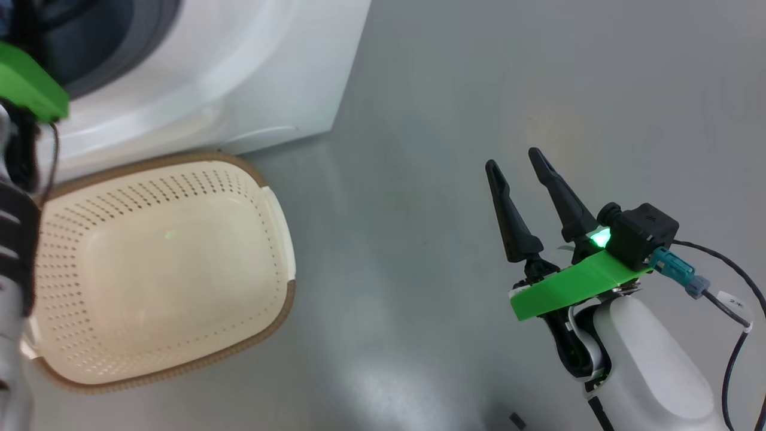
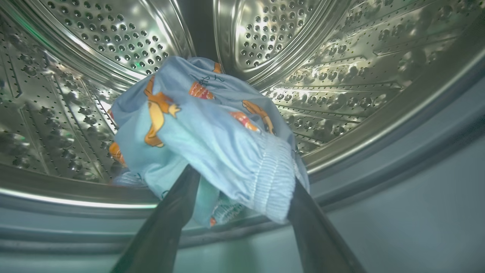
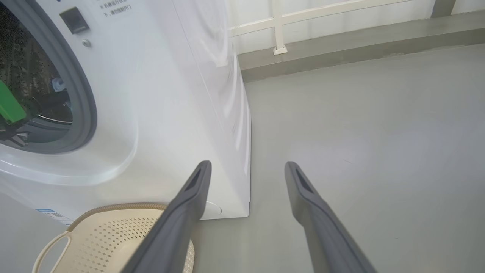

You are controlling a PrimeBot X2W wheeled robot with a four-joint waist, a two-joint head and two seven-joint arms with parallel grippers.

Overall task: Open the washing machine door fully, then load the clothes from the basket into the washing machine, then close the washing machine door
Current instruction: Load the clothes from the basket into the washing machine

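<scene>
The left pincer (image 2: 242, 178) is inside the steel drum (image 2: 322, 94) of the washing machine (image 1: 239, 78), with its two dark fingers (image 2: 163, 227) spread wide. A blue garment with orange cartoon prints (image 2: 212, 129) is bunched over and between the fingertips and hides them. Its ribbed hem hangs against the right finger. The jaws are not pressed on the cloth. Perforated drum wall curves around and beyond the garment. The grey rubber ring (image 2: 416, 170) runs below and to the right of the fingers.

The right pincer (image 1: 513, 157) hangs over the grey floor (image 1: 479, 90), open and with nothing between its fingers. Well to its left sits the cream basket (image 1: 179, 179), its perforated walls and smooth bottom bare all over. The basket's brown rim lies close against the foot of the washing machine, which stands ahead and to the left of this pincer. In the right wrist view the basket (image 3: 113, 235) lies just under and left of the left finger. There the machine's white front corner (image 3: 227, 132) rises just beyond that fingertip.
</scene>
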